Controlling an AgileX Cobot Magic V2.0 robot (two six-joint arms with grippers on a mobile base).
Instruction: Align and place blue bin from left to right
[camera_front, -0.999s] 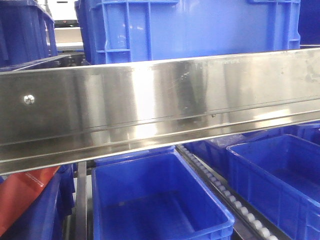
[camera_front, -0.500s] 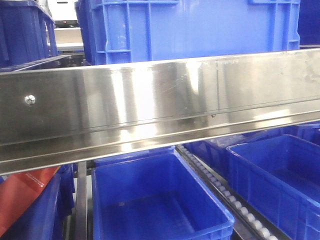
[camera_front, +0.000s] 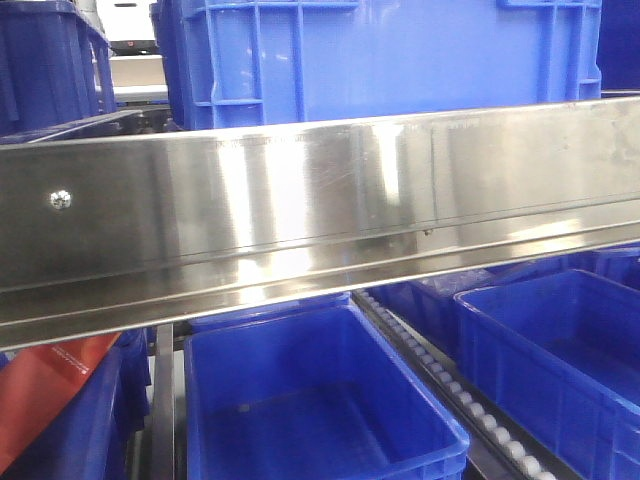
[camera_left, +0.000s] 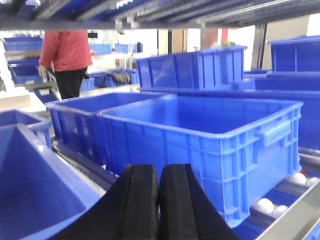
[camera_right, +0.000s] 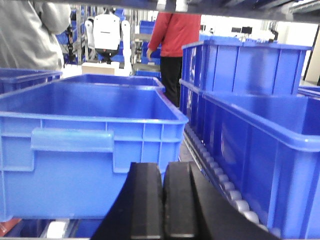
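A blue bin (camera_front: 310, 400) sits open and empty on the lower rack, centre of the front view, with another blue bin (camera_front: 560, 350) to its right. In the left wrist view, a blue bin (camera_left: 210, 135) stands just beyond my left gripper (camera_left: 159, 172), whose black jaws are pressed together, holding nothing. In the right wrist view, a blue bin (camera_right: 85, 140) fills the left side ahead of my right gripper (camera_right: 163, 170), also shut on nothing. A second blue bin (camera_right: 270, 150) lies to its right across a roller track.
A wide steel rail (camera_front: 320, 210) crosses the front view, with a large blue crate (camera_front: 390, 60) on the shelf above it. White rollers (camera_front: 470, 400) run between the lower bins. A person in red (camera_left: 67, 55) stands behind the racks. Red material (camera_front: 40, 390) shows at lower left.
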